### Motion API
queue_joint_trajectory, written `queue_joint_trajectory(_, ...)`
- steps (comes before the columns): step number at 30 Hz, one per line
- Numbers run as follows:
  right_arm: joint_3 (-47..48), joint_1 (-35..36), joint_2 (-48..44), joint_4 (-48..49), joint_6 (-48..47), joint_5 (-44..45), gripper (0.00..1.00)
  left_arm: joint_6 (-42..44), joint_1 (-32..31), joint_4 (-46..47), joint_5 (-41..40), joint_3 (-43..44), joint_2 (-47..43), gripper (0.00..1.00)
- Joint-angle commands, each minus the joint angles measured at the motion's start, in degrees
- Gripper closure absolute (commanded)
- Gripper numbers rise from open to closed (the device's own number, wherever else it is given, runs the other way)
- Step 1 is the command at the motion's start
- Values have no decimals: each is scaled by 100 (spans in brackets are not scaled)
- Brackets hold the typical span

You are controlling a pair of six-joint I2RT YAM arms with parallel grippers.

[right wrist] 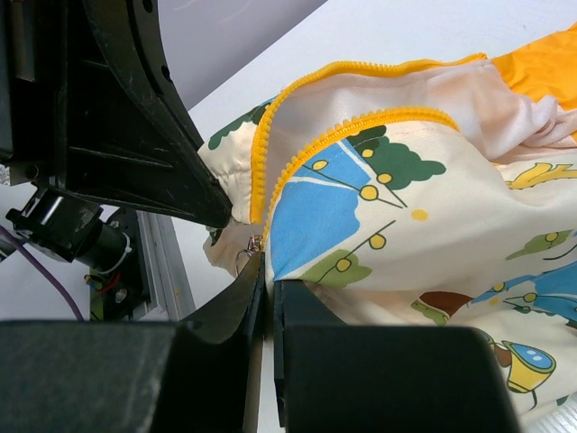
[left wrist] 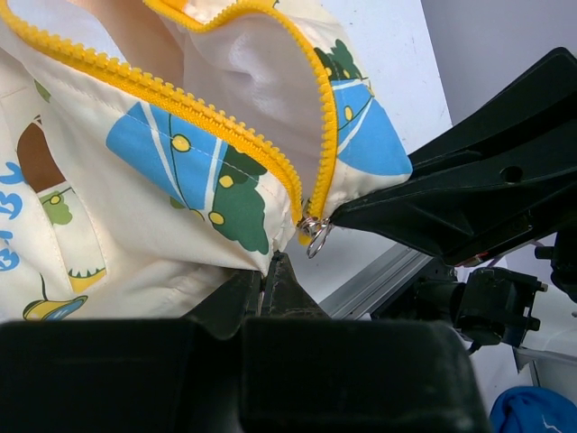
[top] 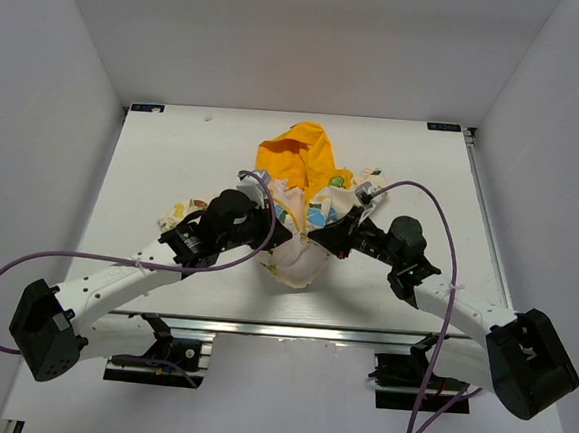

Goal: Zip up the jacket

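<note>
The jacket (top: 305,213) lies mid-table, its yellow hood (top: 294,155) toward the far side and its bottom end lifted between both arms. My left gripper (left wrist: 268,266) is shut on the cream hem just left of the zipper's foot. The right gripper (right wrist: 269,273) is shut on the hem on the other side of the zipper. The yellow zipper teeth (left wrist: 225,122) part upward from the slider, whose small metal ring (left wrist: 315,236) hangs at the bottom. In the top view the left gripper (top: 284,240) and right gripper (top: 320,237) nearly meet.
The white table (top: 173,167) is walled in white on three sides. An aluminium rail (top: 291,330) runs along its near edge. Purple cables (top: 440,218) loop off both arms. A blue object (left wrist: 532,410) shows below the table edge.
</note>
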Motion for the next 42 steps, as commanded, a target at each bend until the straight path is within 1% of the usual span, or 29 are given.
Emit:
queue_joint_trajectory(1,124,-1,32,459,40,-131,100,111,-27,261,182,92,-121,100)
queue_joint_trajectory(13,160,-10,102,740,190,-132,100,155,-27,226,279,110,-51,100)
queue_joint_trajectory(23,160,-1,41,775,199,18,100,164,-27,243,323,31,-86,100)
queue_joint_trajectory(36,116,-1,-74,776,190,-26,100,155,-19,155,227,4,-112,100)
queue_joint_trajectory(42,124,-1,-74,758,173,0,100,208,-27,226,341,4,-138,100)
